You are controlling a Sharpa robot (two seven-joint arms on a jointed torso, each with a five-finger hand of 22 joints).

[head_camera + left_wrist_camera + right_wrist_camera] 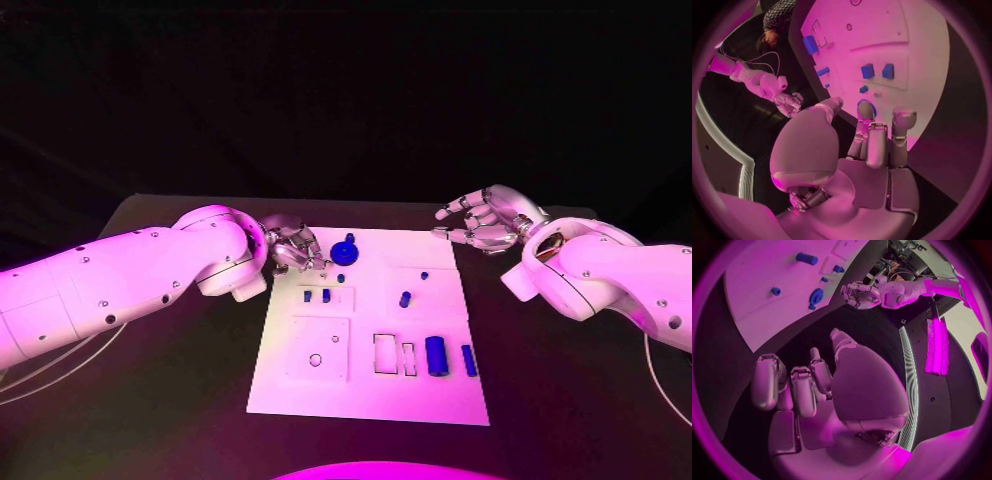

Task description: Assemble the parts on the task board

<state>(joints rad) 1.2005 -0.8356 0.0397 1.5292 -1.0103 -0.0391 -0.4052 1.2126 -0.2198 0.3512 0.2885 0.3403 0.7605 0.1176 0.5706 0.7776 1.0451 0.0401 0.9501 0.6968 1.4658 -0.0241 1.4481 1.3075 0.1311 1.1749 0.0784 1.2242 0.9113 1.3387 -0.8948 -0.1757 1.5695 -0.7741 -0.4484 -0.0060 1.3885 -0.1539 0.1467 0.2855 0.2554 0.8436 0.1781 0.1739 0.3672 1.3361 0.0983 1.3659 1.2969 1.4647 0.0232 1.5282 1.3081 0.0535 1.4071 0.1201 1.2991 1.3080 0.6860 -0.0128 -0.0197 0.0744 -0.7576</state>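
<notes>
- Task board [368,400], the white plate, lies in the middle of the black table [577,400], long side running away from the robot; it serves as the landmark below.
- Nearest on the board, by its near right part, two blue bars [436,355] stand beside empty rectangular outlines, probably waiting for their slots.
- Mid-board, small blue pieces [316,296] sit in a raised square on the left side, and another small piece [405,297] to the right of them.
- At the board's far left, a round blue part [345,250] stands near the far edge.
- Left hand [296,245] hovers at the board's far left corner, just beside that round part, likely placed to take it; in the left wrist view its fingers [903,120] are extended and apart, holding nothing.
- Right hand [483,222] is raised off the board's far right corner, apparently kept clear; its fingers [767,380] are loosely curled yet separated, grasping nothing.
</notes>
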